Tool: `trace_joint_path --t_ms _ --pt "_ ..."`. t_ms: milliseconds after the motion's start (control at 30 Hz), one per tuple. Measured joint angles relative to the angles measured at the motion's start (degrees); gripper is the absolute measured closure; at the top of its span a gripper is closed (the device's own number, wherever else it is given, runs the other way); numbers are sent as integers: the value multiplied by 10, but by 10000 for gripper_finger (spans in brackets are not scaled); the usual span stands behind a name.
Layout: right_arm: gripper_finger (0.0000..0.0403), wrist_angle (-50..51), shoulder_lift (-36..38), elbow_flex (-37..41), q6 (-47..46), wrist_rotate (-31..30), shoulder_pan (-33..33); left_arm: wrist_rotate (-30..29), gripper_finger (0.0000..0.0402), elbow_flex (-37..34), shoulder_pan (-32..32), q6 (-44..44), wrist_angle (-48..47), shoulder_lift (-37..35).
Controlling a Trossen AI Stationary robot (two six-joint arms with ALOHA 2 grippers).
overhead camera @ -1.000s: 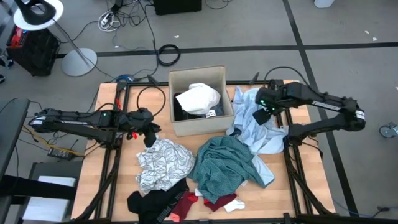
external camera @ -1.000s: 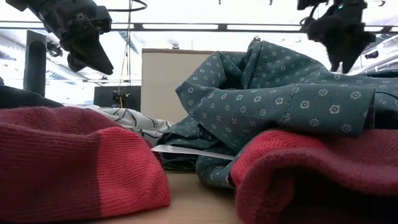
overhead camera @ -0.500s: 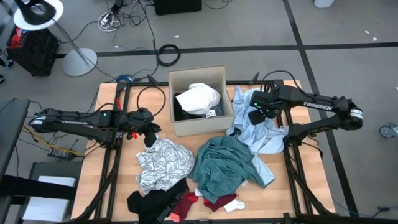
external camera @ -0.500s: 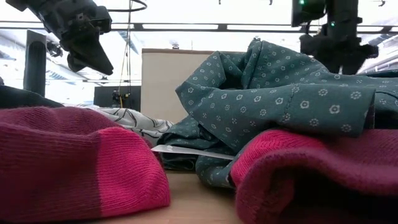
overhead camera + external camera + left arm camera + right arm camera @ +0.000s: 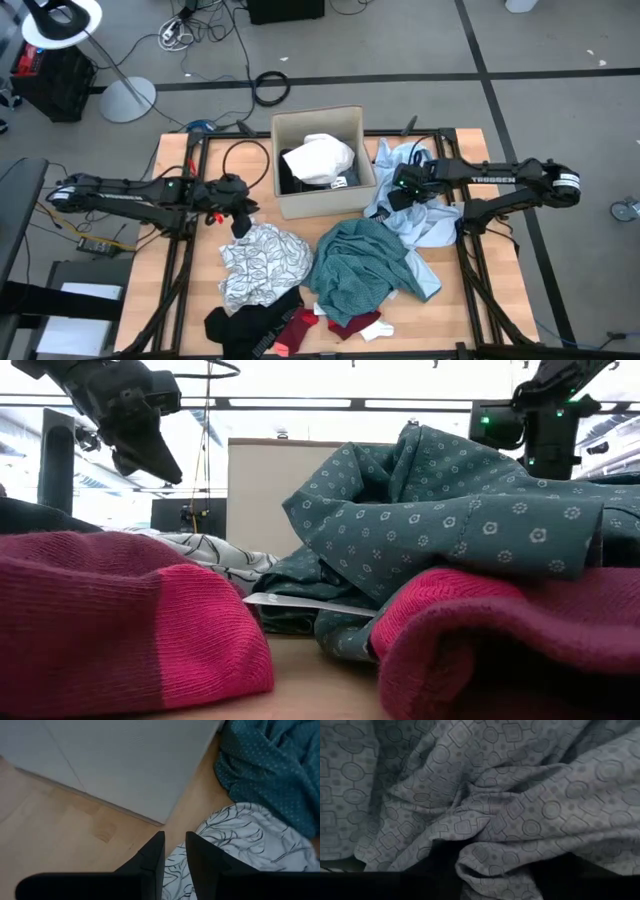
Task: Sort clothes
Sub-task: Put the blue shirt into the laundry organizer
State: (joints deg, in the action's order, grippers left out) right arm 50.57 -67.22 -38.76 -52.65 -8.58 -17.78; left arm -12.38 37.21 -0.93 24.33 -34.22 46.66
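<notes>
My right gripper (image 5: 400, 187) is low on the pale blue patterned garment (image 5: 425, 210), right of the tan box (image 5: 300, 203). That cloth fills the right wrist view (image 5: 485, 795), and the fingers look open. My left gripper (image 5: 240, 217) hangs part open and empty above the table, just over the far left edge of the white leaf-patterned garment (image 5: 240, 845). A teal dotted garment (image 5: 365, 265) lies heaped in the middle. A black garment (image 5: 240, 325) and red-and-white socks (image 5: 345, 325) lie at the near edge. A white garment (image 5: 320, 157) lies in the box. My right gripper comes down from above into the pale blue garment near its left side. A raised fold (image 5: 485, 867) stands between the two dark finger shapes at the picture's bottom. I cannot tell whether the fingers press on the cloth.
The box stands at the far middle of the table. Bare wood (image 5: 200, 270) shows at the near left. In the low view the red socks (image 5: 120, 620) and the teal garment (image 5: 450, 530) block most of the table.
My right gripper has moved toward the table's left, toward the box, and down onto the pale blue garment. In the low view its fingers have sunk out of sight behind the teal garment.
</notes>
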Motion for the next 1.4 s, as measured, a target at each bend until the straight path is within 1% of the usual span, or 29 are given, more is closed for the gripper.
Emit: trace_joint_path --t_ms 67,133,167,200,267,333,400,467,567,667,800,933,1100,1233,1300,1367,1400 --pt "273 -3 0 -2 5 -7 0 -1 319 0 0 -20 11 12" --pt "347 -2 1 -10 23 -9 0 0 319 0 0 -32 14 24" --pt "373 -2 3 -16 35 -11 0 0 319 0 0 -34 18 30" --pt "383 -2 4 -23 41 -12 1 -1 319 0 0 -35 22 37" --pt "383 5 9 -44 42 -13 4 -1 319 -3 -2 -46 36 49" --pt "386 22 15 -74 49 -28 13 -1 319 -21 -10 -63 90 52" --pt "393 61 21 -115 53 -52 24 -1 319 -50 -22 -75 152 49" --pt "395 106 24 -164 58 -74 33 0 319 -81 -31 -75 194 43" --pt "395 190 23 -255 59 -107 46 0 319 -112 -45 -61 229 34" --pt "397 244 20 -351 62 -151 61 0 319 -127 -59 -45 230 30" --pt "397 271 16 -478 72 -211 78 -2 319 -130 -81 -27 249 30" --pt "397 270 -4 -597 114 -247 87 -15 319 -130 -106 -29 264 30" --pt "397 233 -64 -738 189 -260 88 -55 319 -130 -124 -42 254 30" --pt "397 195 -139 -849 260 -259 88 -63 319 -130 -128 -47 255 30" --pt "397 165 -177 -907 299 -248 88 -63 319 -131 -128 -48 249 30" --pt "397 127 -214 -960 339 -231 86 -64 319 -136 -128 -48 255 30" --pt "397 85 -224 -963 357 -222 86 -64 319 -145 -128 -48 267 30"
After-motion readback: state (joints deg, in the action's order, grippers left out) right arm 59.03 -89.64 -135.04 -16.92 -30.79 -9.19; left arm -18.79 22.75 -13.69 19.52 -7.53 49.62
